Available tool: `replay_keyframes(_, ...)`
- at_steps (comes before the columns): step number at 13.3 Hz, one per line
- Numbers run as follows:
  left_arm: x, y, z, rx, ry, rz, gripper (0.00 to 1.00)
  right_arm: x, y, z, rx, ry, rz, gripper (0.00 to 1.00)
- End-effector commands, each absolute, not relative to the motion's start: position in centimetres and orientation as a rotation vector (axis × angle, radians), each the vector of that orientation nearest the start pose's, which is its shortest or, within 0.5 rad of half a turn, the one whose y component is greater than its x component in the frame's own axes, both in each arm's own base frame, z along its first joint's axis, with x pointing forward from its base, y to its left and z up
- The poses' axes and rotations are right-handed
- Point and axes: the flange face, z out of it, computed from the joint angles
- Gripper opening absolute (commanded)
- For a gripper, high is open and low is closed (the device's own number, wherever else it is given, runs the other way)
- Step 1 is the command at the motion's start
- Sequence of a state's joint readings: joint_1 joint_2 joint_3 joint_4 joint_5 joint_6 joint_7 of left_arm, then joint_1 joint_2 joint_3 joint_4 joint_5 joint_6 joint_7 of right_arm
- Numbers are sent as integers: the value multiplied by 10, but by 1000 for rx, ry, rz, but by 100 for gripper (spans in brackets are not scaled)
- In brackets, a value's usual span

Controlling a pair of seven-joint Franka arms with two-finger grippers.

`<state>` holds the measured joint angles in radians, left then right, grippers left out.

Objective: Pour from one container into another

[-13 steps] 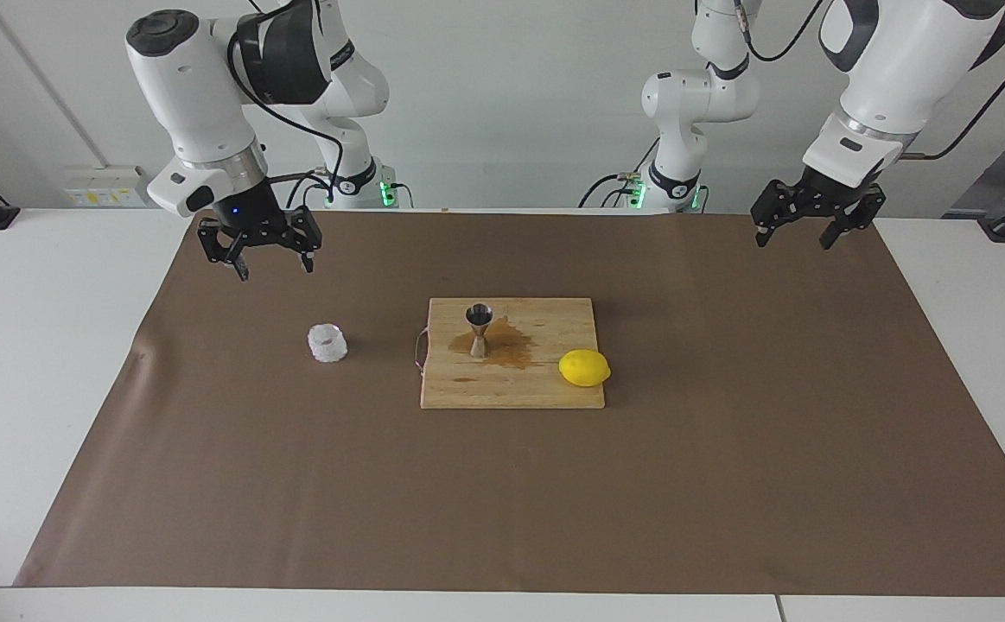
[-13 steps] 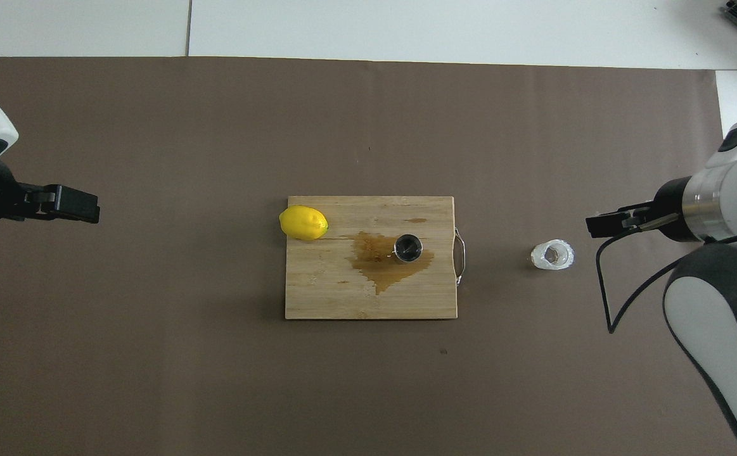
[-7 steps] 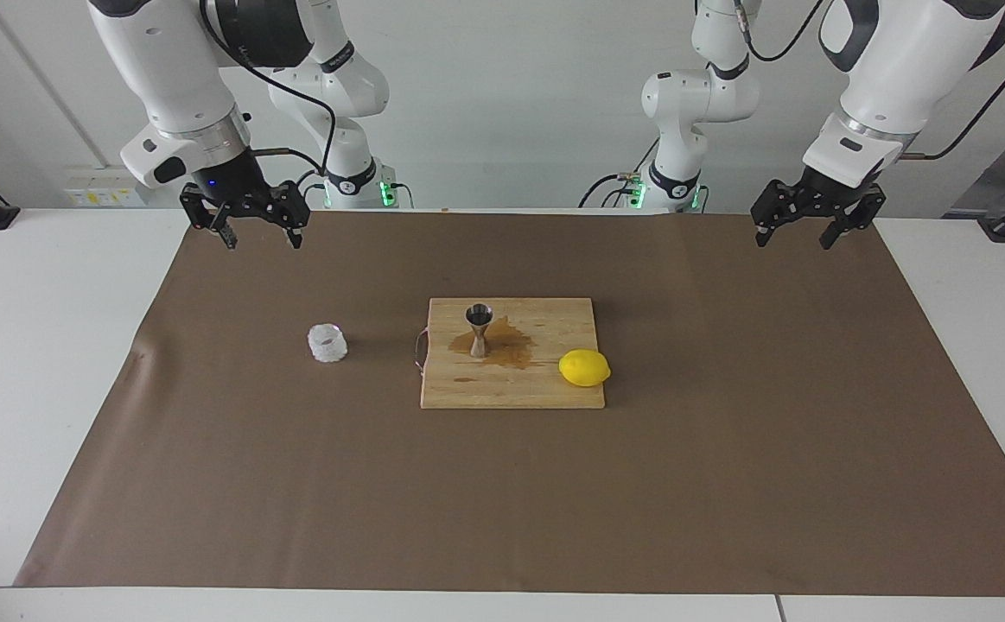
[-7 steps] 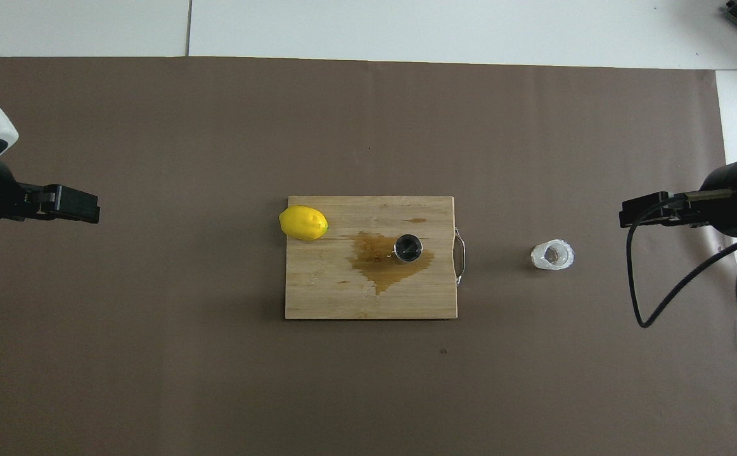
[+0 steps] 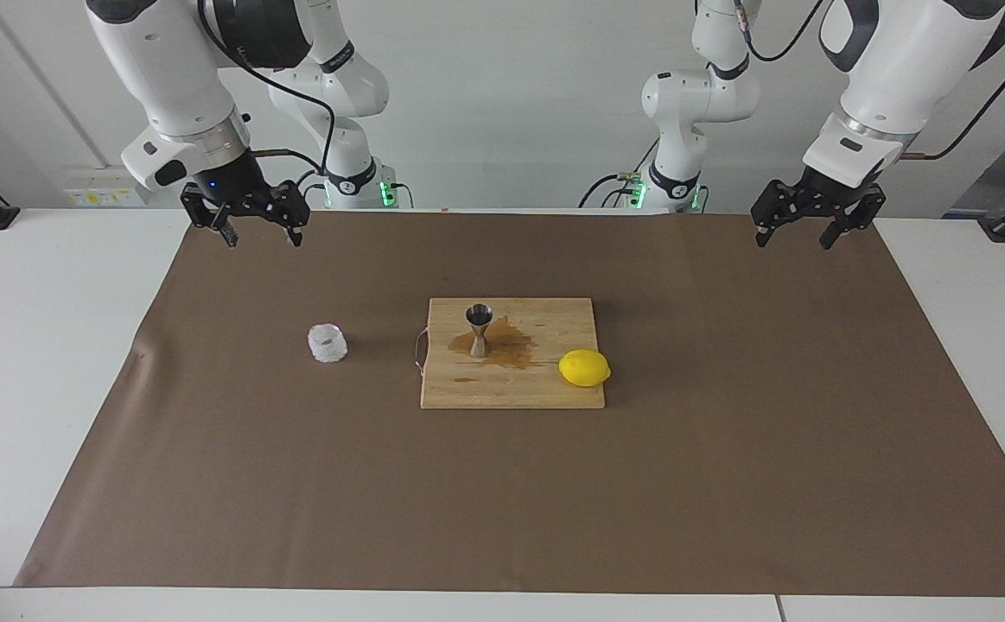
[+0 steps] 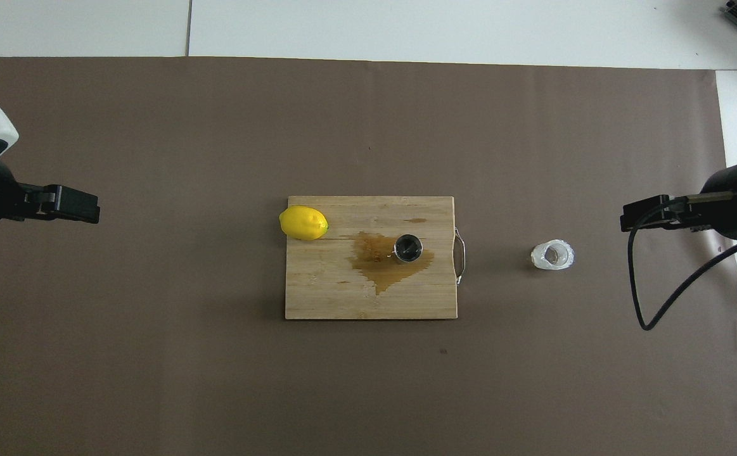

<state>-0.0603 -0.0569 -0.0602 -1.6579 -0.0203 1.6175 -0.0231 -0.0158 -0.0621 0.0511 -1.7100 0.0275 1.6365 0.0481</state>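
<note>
The small whitish textured glass cup (image 5: 327,343) (image 6: 552,255) stands upright on the brown mat, beside the cutting board toward the right arm's end. On the board stands the steel hourglass jigger (image 5: 478,330) (image 6: 407,247), in a brown puddle (image 5: 511,350). My right gripper (image 5: 262,240) (image 6: 634,221) hangs open and empty, high over the mat's edge at the right arm's end, apart from the cup. The left gripper (image 5: 794,240) (image 6: 83,212) waits open and empty, high over the mat at the left arm's end.
A wooden cutting board (image 5: 537,389) (image 6: 343,297) with a metal handle lies mid-table. A yellow lemon (image 5: 584,368) (image 6: 303,222) rests on the board's corner toward the left arm's end. A brown mat (image 5: 727,484) covers most of the white table.
The right gripper has risen and drawn back from near the cup toward the robots' end, then come nearly to rest. The left arm, cup and jigger have not moved.
</note>
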Motion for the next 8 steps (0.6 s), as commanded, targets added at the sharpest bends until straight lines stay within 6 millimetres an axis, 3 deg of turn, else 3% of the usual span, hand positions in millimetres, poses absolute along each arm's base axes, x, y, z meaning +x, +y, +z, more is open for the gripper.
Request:
replay_keyframes(1,533,-65,618,-3150,153,-40,100,543,19,601,-3139,63,5,100)
replay_keyframes(8,533,-65,619,-3150,153,-42,100,547,20,603,-3153,66,-30,100)
